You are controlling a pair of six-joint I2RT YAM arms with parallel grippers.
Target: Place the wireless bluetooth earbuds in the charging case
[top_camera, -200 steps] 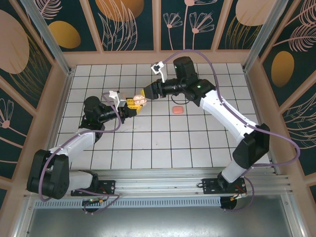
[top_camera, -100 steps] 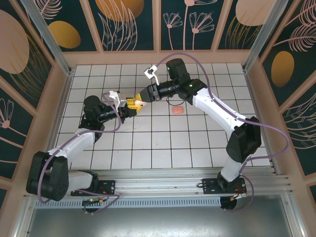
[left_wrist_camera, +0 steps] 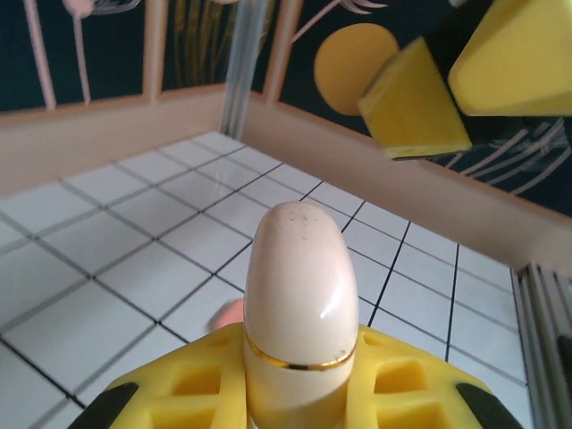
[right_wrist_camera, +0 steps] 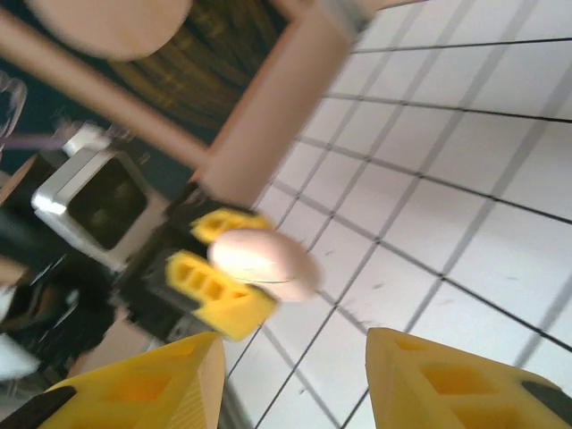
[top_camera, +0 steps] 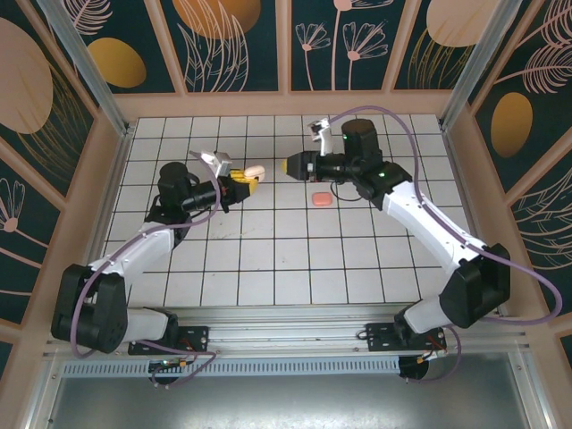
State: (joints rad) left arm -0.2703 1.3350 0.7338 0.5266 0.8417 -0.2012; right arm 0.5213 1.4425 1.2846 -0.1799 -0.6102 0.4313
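From above, your left gripper [top_camera: 243,183] is clamped on the cream charging case [top_camera: 254,170], which sticks out past its fingertips toward the right gripper. Your right gripper [top_camera: 288,165] faces it from the other side, apart from the case, with bare tiled floor [top_camera: 295,259] under the gap between them. A pink oval piece [top_camera: 322,197] lies flat on a tile just below and behind the right jaws, touching neither gripper. At this size you cannot tell whether it is a case or a bud.

On the left wrist camera, the case [left_wrist_camera: 299,286] stands upright between the yellow fingers [left_wrist_camera: 402,384]. It is closed along a thin gold seam, so what it holds is hidden, and its lower end is cut off by the picture's edge. Beyond the jaws, up and to the right, two yellow fingers [left_wrist_camera: 411,98] of the right gripper hang apart with nothing between them. A pale pink blur [left_wrist_camera: 228,313] shows on the floor just left of the case, mostly hidden behind it.

The right wrist camera is blurred. Its own two fingers [right_wrist_camera: 456,384] stand wide apart at the bottom, open and empty. Straight ahead of them, at a distance, the case [right_wrist_camera: 259,259] sits pinched in the left gripper's yellow fingers [right_wrist_camera: 219,295], with a grey camera housing [right_wrist_camera: 103,201] behind them.
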